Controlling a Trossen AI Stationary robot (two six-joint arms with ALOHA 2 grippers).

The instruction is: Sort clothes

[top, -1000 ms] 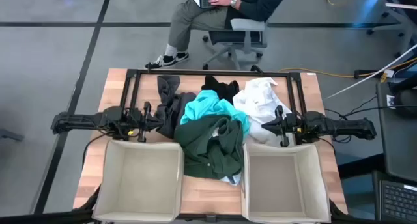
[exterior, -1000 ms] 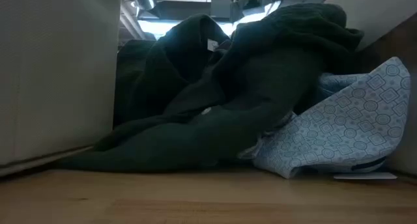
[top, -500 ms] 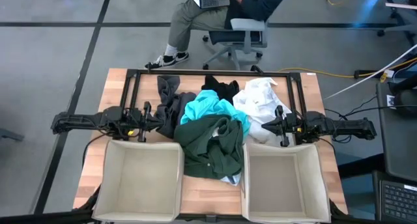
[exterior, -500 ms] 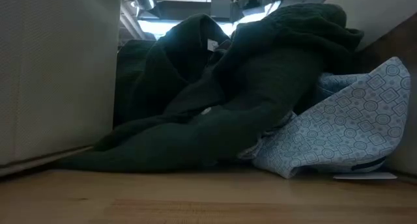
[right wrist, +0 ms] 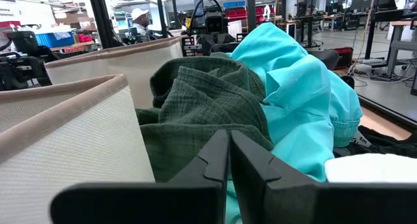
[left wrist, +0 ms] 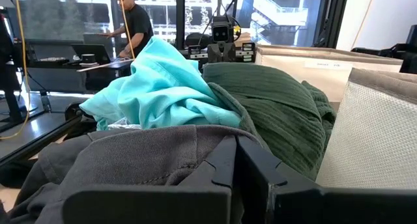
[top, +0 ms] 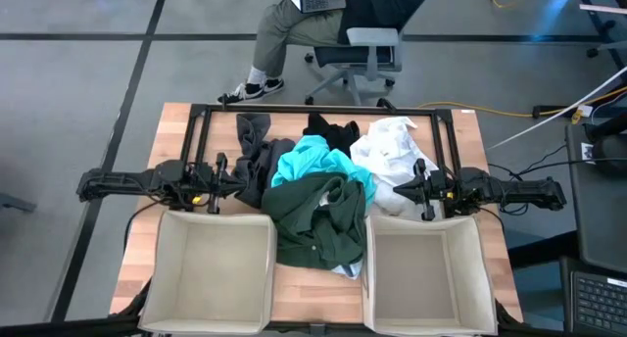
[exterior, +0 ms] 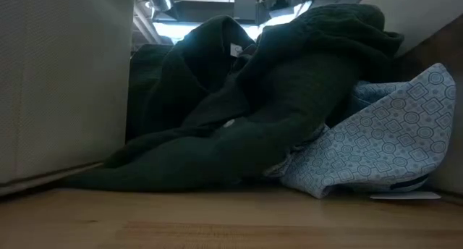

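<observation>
Both grippers, left gripper and right gripper, sit closed and empty beside the unsorted clothes, so you'd open one and reach in.

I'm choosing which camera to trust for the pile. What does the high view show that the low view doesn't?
Only the high view shows both bins, the left bin and right bin, both empty, plus the turquoise, white, black and dark grey garments and both arms. Only the low view shows the pale blue garment's geometric print. Both show the dark green garment on top.
</observation>
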